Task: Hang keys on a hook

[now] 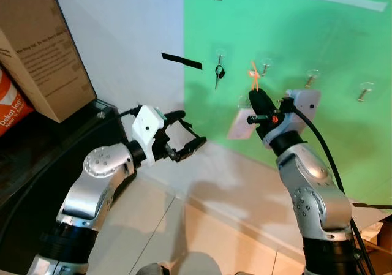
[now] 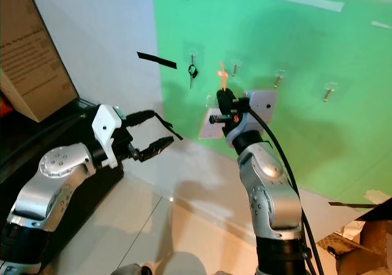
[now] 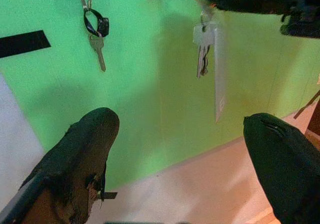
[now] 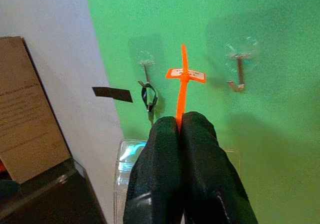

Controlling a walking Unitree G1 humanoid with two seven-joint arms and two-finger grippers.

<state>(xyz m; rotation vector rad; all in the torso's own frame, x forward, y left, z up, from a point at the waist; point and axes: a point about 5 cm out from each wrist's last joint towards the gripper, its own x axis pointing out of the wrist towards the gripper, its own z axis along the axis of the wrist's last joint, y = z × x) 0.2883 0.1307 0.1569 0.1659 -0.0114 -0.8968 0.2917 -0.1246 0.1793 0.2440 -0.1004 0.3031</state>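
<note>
Two black fingers of the right gripper pinch together on an orange tag strip standing upright before the green wall, silver keys dangling straight down beneath near a hook, while the left gripper hangs spread apart.

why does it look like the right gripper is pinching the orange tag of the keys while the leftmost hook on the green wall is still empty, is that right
Not quite. The leftmost hook already holds a key with a black loop, as the left wrist view shows. The rest stands: the right gripper is shut on the orange tag of the keys.
</note>
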